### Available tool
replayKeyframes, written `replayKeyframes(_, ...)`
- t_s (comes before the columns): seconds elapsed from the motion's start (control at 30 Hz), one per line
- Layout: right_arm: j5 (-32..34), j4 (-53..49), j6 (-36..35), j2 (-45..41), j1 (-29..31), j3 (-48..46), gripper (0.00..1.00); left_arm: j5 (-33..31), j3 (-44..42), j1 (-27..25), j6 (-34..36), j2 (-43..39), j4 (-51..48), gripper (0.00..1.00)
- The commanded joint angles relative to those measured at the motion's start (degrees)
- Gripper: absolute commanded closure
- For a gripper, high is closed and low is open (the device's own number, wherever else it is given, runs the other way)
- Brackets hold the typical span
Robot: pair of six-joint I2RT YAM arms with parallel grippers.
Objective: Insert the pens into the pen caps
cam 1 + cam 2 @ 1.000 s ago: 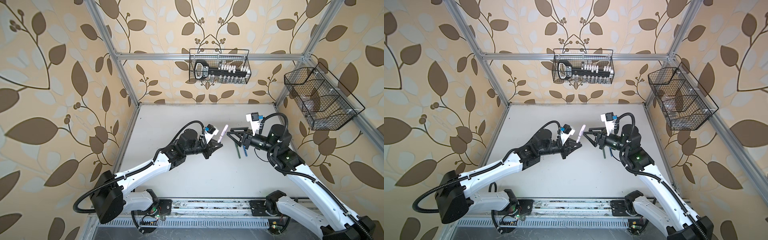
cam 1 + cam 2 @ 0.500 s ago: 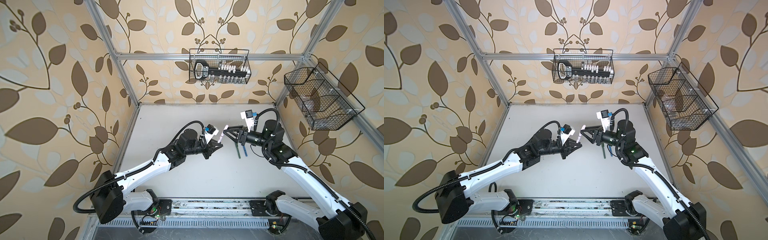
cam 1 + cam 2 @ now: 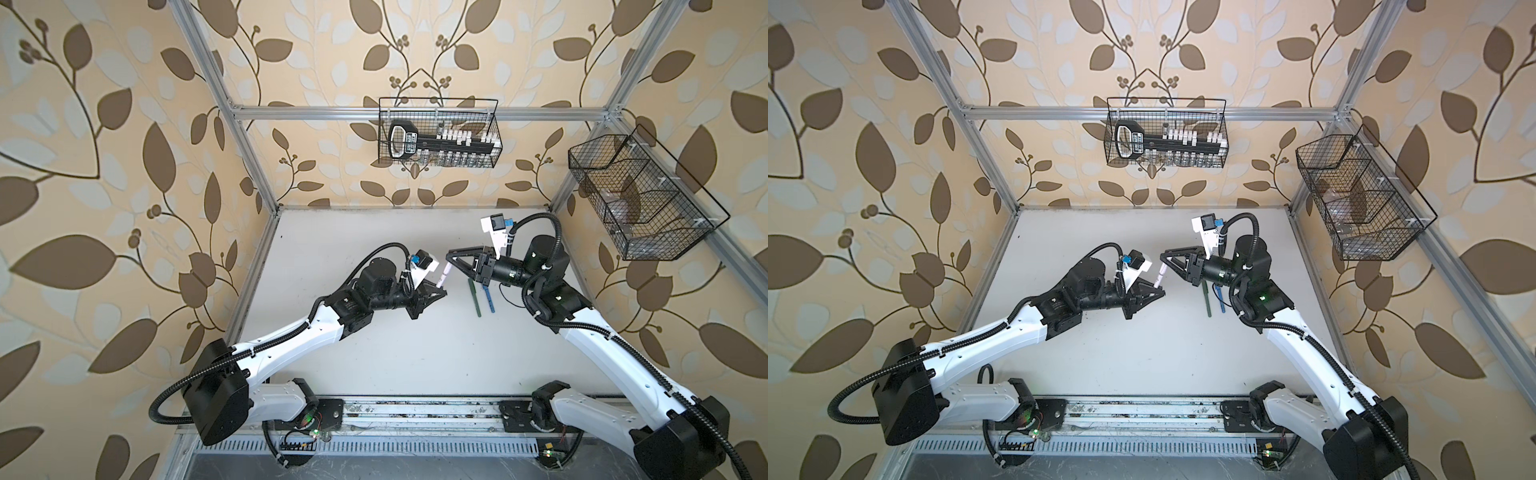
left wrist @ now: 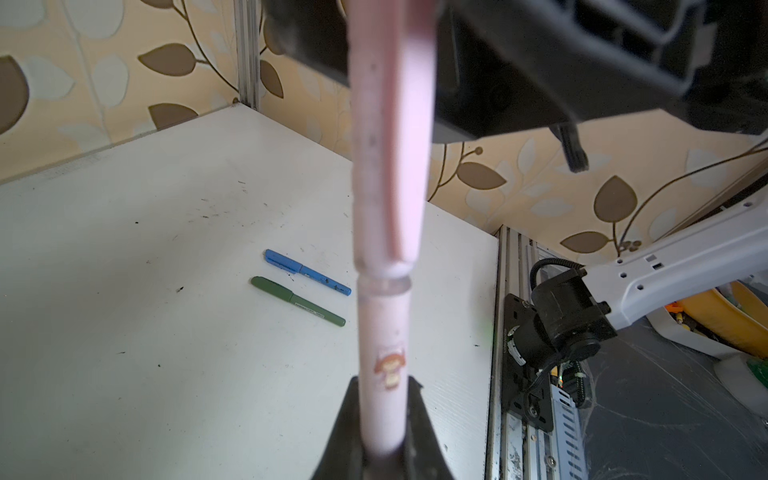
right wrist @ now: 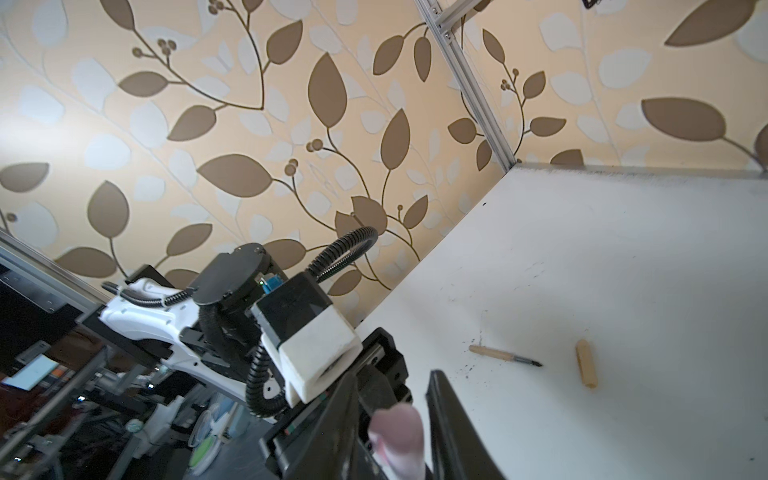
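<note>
My left gripper (image 4: 382, 382) is shut on the pale pink pen (image 4: 382, 332) and holds it above the table. A pink cap (image 4: 390, 166) sits on the pen's far end. In both top views the pen (image 3: 444, 279) rises from the left gripper (image 3: 444, 293) to the right gripper (image 3: 450, 253). My right gripper (image 5: 390, 374) is open, its jaws close on either side of the cap's end (image 5: 395, 432), with a thin gap on one side. A tan pen (image 5: 505, 356) with a bare dark tip and a tan cap (image 5: 586, 369) lie apart on the table.
A green pen (image 3: 474, 297) and a blue pen (image 3: 489, 300) lie side by side, capped, under the right wrist. Wire baskets hang on the back wall (image 3: 438, 133) and the right wall (image 3: 640, 199). The arms' mounting rail (image 3: 415, 415) runs along the front edge.
The right gripper has moved left onto the pink cap's end, and its jaws have narrowed from wide open to close around it. The left arm has held still with the pen.
</note>
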Motion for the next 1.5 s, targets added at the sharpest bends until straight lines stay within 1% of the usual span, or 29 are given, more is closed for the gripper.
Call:
replayKeyframes(0.0,-1.93,1.22,-0.08,0.32,-0.18,1.14,0.8,1.19,1.76,-0.62,0.38,0.0,2.74,1.0)
replayKeyframes(0.13,-2.64,0.86,-0.48,0.45,-0.18,0.75,0.91,0.13,1.9,-0.62,0.38,-0.77,4.37,1.0)
replayKeyframes(0.2,-2.98,0.79,-0.37,0.53,-0.18,0.56,0.99,-1.47,1.93,-0.62,0.94,-1.42,5.1,1.0)
replayKeyframes(0.23,-3.33,0.73,-0.4,0.53,-0.14,0.5,1.0,-2.5,1.88,-0.57,1.3,-1.76,5.77,1.0)
replayKeyframes(0.33,-3.8,0.2,-0.75,0.27,0.04,-0.2,1.0,-5.79,1.67,-0.54,2.08,-3.03,9.1,1.0)
replayKeyframes(0.43,-4.37,-0.25,-1.75,0.36,0.34,-1.31,1.0,-7.07,2.68,-0.54,3.94,-3.97,11.46,1.0)
replayKeyframes(0.63,-4.99,-2.49,-3.51,1.93,2.02,-1.47,1.0,-6.89,6.09,-0.38,6.47,-3.13,13.89,1.0)
replayKeyframes(0.73,-4.73,-3.4,-4.21,2.11,3.34,-1.79,1.0,-6.23,7.5,-0.19,7.42,-2.41,14.8,1.0)
replayKeyframes(0.8,-3.44,-4.36,-4.07,2.05,4.13,-2.19,1.0,-6.44,7.57,0.03,7.51,-2.48,16.52,1.0)
replayKeyframes(0.83,-3.44,-3.89,-3.92,2.04,4.59,-2.77,1.0,-5.71,7.31,0.44,7.35,-2.7,18.35,1.0)
replayKeyframes(0.97,-3.13,-0.25,-2.06,1.94,6.69,-5.61,1.0,-4.5,9.25,2.12,6.79,-2.62,19.29,1.0)
replayKeyframes(1.07,-3.22,3.53,-0.02,2.4,7.78,-7.64,1.0,-1.78,10.07,3.03,4.75,-2.31,21.71,1.0)
replayKeyframes(1.13,-3.38,4.32,0.28,2.1,7.86,-8.28,1.0,0.79,10.66,3.49,2.96,-1.84,22.84,1.0)
replayKeyframes(1.2,-3.58,3.95,0.09,1.0,7.01,-8.14,1.0,3.7,11.85,3.6,2.17,-1.25,21.0,1.0)
replayKeyframes(1.3,-4.82,3.25,0.2,-1.04,3.95,-7.51,1.0,8.56,13.2,3.59,1.13,-0.19,14.99,1.0)
replayKeyframes(1.47,-8.06,-1.33,-2.3,-2.74,-0.38,-4.34,1.0,14.21,9.31,3.51,-2.28,0.23,9.4,1.0)
